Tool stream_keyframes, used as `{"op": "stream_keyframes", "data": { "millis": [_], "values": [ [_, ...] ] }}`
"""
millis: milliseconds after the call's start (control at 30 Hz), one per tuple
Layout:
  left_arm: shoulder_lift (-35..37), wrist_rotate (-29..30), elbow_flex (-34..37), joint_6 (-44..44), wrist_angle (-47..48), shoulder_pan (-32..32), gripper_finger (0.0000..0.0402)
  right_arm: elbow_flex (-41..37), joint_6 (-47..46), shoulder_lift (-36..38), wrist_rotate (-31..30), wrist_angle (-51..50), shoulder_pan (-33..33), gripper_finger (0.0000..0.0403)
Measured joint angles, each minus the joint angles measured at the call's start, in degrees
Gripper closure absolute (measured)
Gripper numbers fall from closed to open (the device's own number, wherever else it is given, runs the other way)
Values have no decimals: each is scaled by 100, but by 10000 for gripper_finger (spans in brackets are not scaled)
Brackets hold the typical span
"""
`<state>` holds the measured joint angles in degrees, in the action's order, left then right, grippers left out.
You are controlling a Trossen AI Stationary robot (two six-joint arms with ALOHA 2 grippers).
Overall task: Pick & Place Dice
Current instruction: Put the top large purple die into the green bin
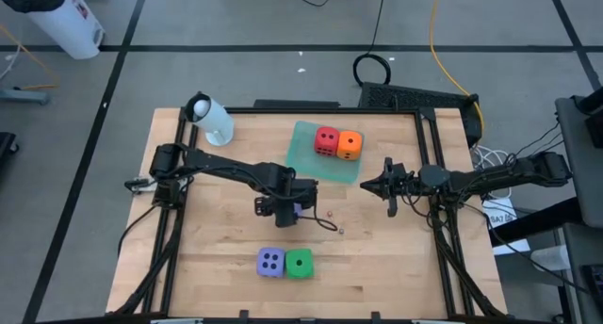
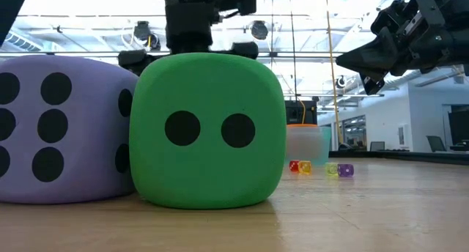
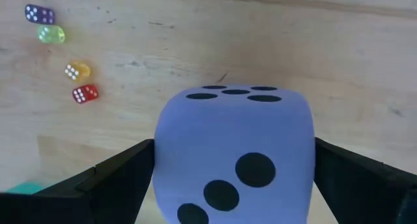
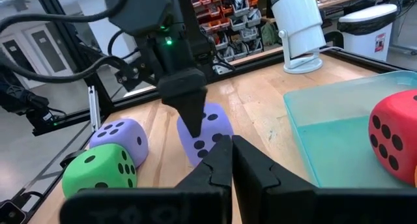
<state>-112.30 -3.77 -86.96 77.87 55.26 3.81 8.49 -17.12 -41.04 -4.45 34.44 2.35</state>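
Closest to the front edge of the table sit two dice side by side and touching: a purple die and a green die.

A little farther in, near the middle, the left gripper is holding the second purple die. Its two dark fingers are spread wide, one on each side of the die. They hold it by its sides. I cannot tell if the die is resting on the wood or held up off it.

Just beside it lie four tiny dice.

Farther back is the teal tray. The red die and the orange die sit in it, touching each other.

The right gripper waits off to the right of the tray, up in the air, with its fingers pressed together and nothing in them.

What could go wrong? The die is soft and squishy, I think. If the fingers hold it off-center, it could twist or pop out. If it is held loosely, it could drop and roll into the tiny dice. The tray already has two dice in it, so a clumsy drop could bump them.

The table is pale wood with a black frame. A white round thing on a stand sits at the back left corner. Beyond the table is a big bright room with shelves, bins, cables and a grey floor.
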Motion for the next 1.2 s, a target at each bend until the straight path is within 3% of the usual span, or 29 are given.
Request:
{"op": "stream_keyframes", "data": {
  "millis": [300, 567, 933, 1067, 1200],
  "values": [
    [-201, -465, 7, -615, -4, -276, 3, -2, 22, -2, 2, 4, 2, 403],
    [-104, -368, 25, -1991, -65, -306, 46, -2, 90, -2, 2, 7, 1, 403],
    [951, -118, 51, -2851, -360, -698, 24, -2, 89, 0, 2, 92, 1, 403],
    [1530, 370, 35, -2884, -1301, -1059, 36, -2, 87, 0, 2, 93, 0, 403],
    [1691, 265, 31, -3009, -2436, -1568, 37, -2, 85, 0, 2, 125, 0, 403]
  ]
}}
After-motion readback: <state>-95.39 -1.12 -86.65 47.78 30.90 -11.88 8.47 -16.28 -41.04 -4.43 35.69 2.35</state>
